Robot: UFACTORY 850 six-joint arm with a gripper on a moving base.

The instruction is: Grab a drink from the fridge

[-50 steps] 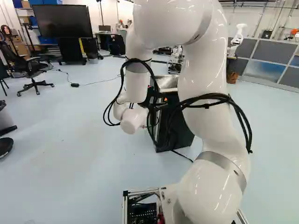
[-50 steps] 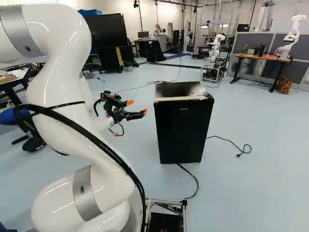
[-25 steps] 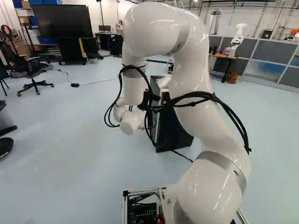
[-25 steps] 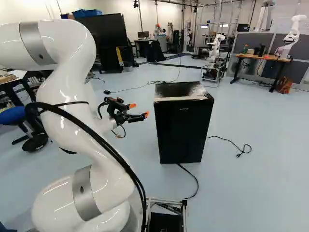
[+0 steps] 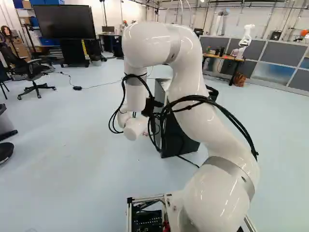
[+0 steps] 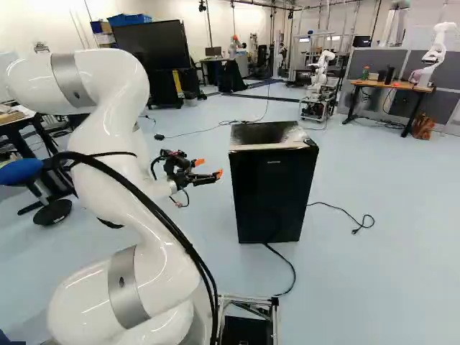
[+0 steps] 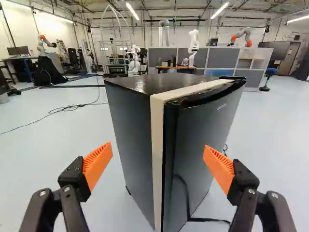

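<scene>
In the right base view my gripper reaches out just left of the black fridge, a gap between them. The wrist view shows the gripper wide open, its orange pads apart with nothing held. Ahead of it stands the fridge, seen on one corner, its door closed and a pale strip running along the door's edge. In the left base view the arm partly covers the fridge. No drink can be made out; the fridge's inside is hidden.
A black cable runs over the floor from the fridge toward the base. Behind stand a wooden table and another robot. A blue-topped stool is left of my arm, and an office chair stands far left.
The arm's upper bend has come down and forward, toward the left in the left base view. The gripper has moved slightly closer to the fridge and lower, still open. The base has not moved.
</scene>
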